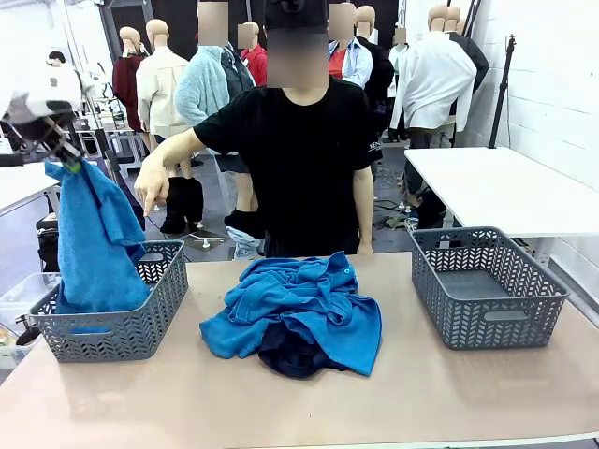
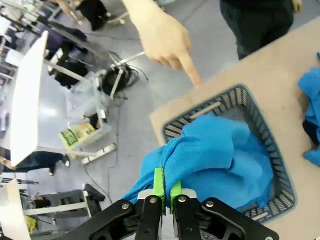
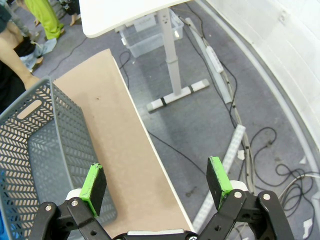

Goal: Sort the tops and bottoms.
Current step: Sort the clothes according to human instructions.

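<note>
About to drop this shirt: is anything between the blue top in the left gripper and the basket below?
Nothing visible. The blue top hangs from the left gripper, its lower end already inside the left basket. The person's hand points near the far rim, clear of the fabric.

Bright, even indoor light; wide-angle bend in both wrist views.
Front view: soft, short shadows sit under the heap of tops (image 1: 295,313) on the counter (image 1: 299,412), which has a faint sheen, and the top left corner burns out to white. Left wrist view: the person's hand (image 2: 160,35) is slightly soft and a white table (image 2: 27,100) glares. The right wrist view is sharp, with floor lines bowing at the edges.
</note>
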Available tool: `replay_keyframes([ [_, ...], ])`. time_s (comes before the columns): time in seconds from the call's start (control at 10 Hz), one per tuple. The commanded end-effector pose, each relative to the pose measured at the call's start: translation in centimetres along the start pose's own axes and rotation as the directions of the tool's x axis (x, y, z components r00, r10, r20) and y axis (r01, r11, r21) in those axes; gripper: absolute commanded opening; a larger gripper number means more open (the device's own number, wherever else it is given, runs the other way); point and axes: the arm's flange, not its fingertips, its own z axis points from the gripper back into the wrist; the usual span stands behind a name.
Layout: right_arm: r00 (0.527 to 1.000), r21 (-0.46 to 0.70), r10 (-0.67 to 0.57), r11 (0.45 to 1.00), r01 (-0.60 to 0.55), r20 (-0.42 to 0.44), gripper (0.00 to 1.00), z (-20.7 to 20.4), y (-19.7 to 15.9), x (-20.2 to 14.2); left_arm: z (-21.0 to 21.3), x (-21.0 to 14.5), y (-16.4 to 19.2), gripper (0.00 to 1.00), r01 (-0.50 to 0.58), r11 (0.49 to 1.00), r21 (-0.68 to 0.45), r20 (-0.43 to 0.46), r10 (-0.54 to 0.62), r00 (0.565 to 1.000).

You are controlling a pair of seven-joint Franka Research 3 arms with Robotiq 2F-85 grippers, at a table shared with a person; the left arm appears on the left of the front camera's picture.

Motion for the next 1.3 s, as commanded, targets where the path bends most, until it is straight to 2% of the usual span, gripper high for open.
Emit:
replay_keyframes([
  [0.0, 1.0, -0.001, -0.02, 1.0, 0.02, -0.003, 1.0, 0.0, 0.3, 0.0, -1.5, -2.3, -2.8, 0.0, 0.058, 0.995, -0.075, 0.009, -0.058, 0.998],
  [0.3, 1.0, -0.001, -0.02, 1.0, 0.02, -0.003, 1.0, 0.0, 0.3, 0.0, -6.4, -7.9, -5.1, 0.0, 0.074, 0.991, -0.115, -0.042, -0.079, 0.996],
  [0.4, 1.0, -0.001, -0.02, 1.0, 0.02, -0.003, 1.0, 0.0, 0.3, 0.0, -6.7, -8.9, -5.1, 0.0, 0.096, 0.993, -0.073, -0.055, -0.1, 0.993],
  [0.5, 1.0, -0.001, -0.02, 1.0, 0.02, -0.003, 1.0, 0.0, 0.3, 0.0, -4.4, -7.8, -5.2, 0.0, 0.082, 0.997, -0.011, -0.062, -0.083, 0.995],
  [0.6, 1.0, -0.001, -0.02, 1.0, 0.02, -0.003, 1.0, 0.0, 0.3, 0.0, -7.2, -7.7, -6.1, 0.0, 0.072, 0.992, -0.106, -0.071, -0.08, 0.994],
  [0.8, 1.0, -0.001, -0.02, 1.0, 0.02, -0.003, 1.0, 0.0, 0.3, 0.0, -6.6, -8.4, -5.6, 0.0, 0.079, 0.993, -0.085, -0.07, -0.086, 0.994],
  [0.9, 1.0, -0.001, -0.02, 1.0, 0.02, -0.003, 1.0, 0.0, 0.3, 0.0, -7.1, -7.1, -5.9, 0.0, 0.152, 0.985, -0.082, -0.057, -0.157, 0.986],
  [1.2, 1.0, -0.001, -0.02, 1.0, 0.02, -0.003, 1.0, 0.0, 0.3, 0.0, -13.0, -7.2, -5.7, 0.0, 0.147, 0.959, -0.242, -0.165, -0.19, 0.968],
])
